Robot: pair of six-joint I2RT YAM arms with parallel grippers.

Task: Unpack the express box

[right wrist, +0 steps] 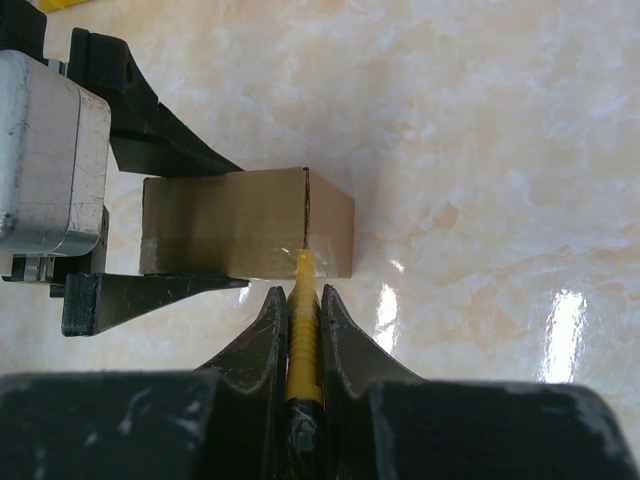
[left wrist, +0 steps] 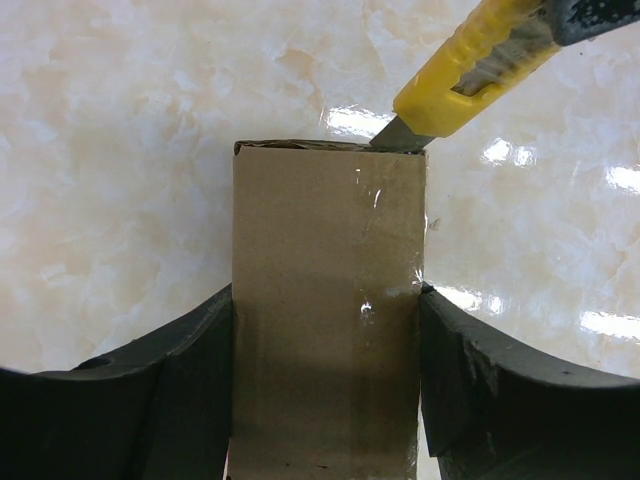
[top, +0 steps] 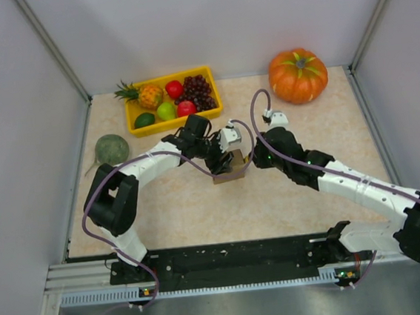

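Glossy marbled bench [left wrist: 120, 150]. Small brown cardboard express box [left wrist: 328, 300] is held above it, left fingers [left wrist: 190, 390] clamped on its two long sides. Right fingers [right wrist: 345, 340] pinch a yellow plastic utility knife [left wrist: 470, 80], blade tip touching the box's taped end edge; the cut likely follows that seam.

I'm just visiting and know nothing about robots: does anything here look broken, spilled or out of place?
Nothing is spilled or broken. The only striking thing is the yellow utility knife in the right gripper, its blade at a corner of the small cardboard box clamped in the left gripper. The box looks intact.
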